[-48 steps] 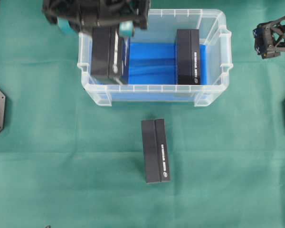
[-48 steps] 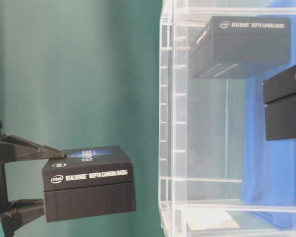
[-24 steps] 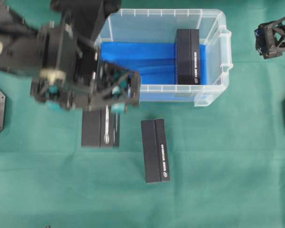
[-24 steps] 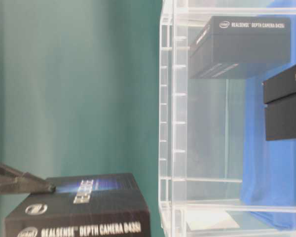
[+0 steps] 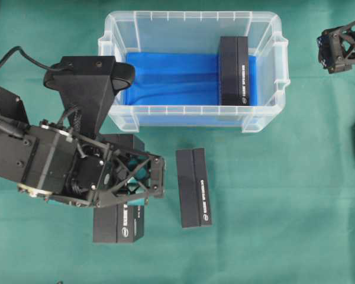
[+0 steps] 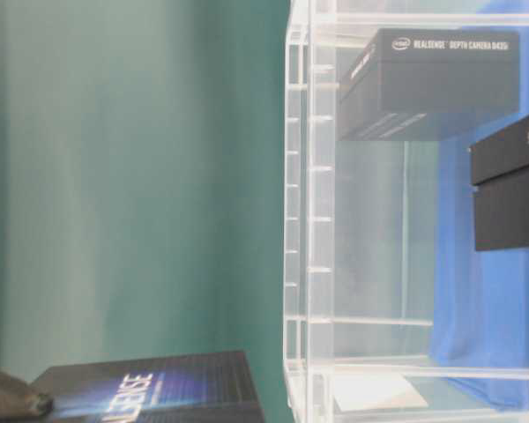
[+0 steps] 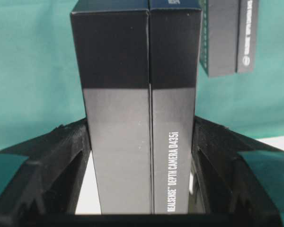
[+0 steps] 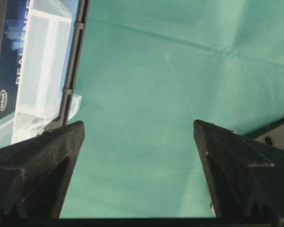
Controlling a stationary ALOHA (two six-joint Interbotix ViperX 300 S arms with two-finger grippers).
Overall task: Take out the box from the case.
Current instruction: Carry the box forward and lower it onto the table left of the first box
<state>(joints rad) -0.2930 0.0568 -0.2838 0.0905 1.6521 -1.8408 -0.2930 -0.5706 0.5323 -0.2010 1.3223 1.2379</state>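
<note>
Since a sec ago our left arm has swung the black rectangular cardboard box (image 5: 118,222) out of the big clear plastic case w/ blue cloth lining (image 5: 266,121) and over to the green cloth table (image 5: 296,225), near the front-left. Box now sits outside the case, well clear of its front rim.

Nearest to us: the left gripper (image 5: 139,180) is clamped on that box, fingers (image 7: 71,156) pressing both long sides in the wrist view. White "DEPTH CAMERA D435i" print runs along the box's side. We can't tell whether the box is resting on the cloth or just above it.

Just right of it, a second black box (image 5: 194,187) lies flat on the cloth, slightly tilted, apart from the held box w/ a strip of green between. Lots of open cloth to its right and toward the front edge.

Farther back: the case, long side facing us. A third black box (image 5: 234,70) stands inside against the right part of the blue lining; left part of the lining is bare.

Far right, by the back corner: the right gripper (image 5: 337,47), jaws spread wide, nothing between them, only green cloth below in its wrist view. It's well apart from the case's right rim.
</note>
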